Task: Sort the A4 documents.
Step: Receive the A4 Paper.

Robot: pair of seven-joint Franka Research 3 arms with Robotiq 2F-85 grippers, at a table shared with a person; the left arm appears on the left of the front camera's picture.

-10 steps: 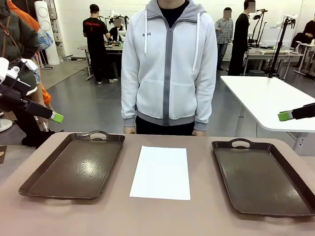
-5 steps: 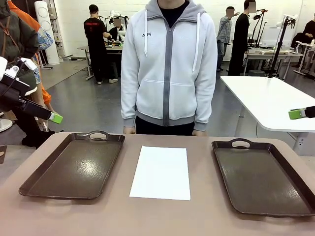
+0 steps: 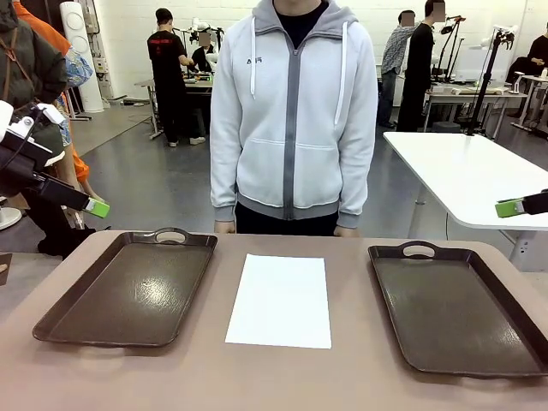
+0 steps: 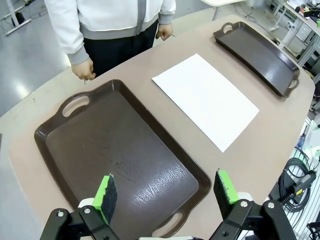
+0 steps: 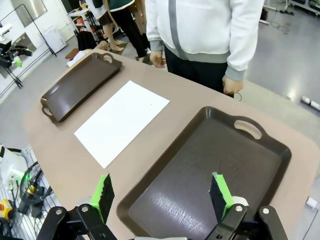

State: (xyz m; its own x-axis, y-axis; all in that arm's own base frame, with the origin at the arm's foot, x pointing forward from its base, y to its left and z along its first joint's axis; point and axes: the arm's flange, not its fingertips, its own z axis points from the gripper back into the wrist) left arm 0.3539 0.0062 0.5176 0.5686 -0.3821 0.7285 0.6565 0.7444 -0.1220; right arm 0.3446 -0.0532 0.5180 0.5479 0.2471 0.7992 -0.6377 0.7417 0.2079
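The right tool (image 5: 162, 194) hangs with its green pads (image 5: 105, 194) spread wide above a dark brown tray (image 5: 260, 150). Beside that tray a white A4 sheet (image 5: 122, 121), possibly several stacked, lies flat on the counter (image 5: 60, 150). A second tray (image 5: 80, 85) lies beyond it. A person (image 5: 205, 25) stands at the counter's edge.

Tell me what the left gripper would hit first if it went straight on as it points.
Probably the left tray: in the wrist view the open left gripper aims at its bare floor near the close handle, though depth is unclear.
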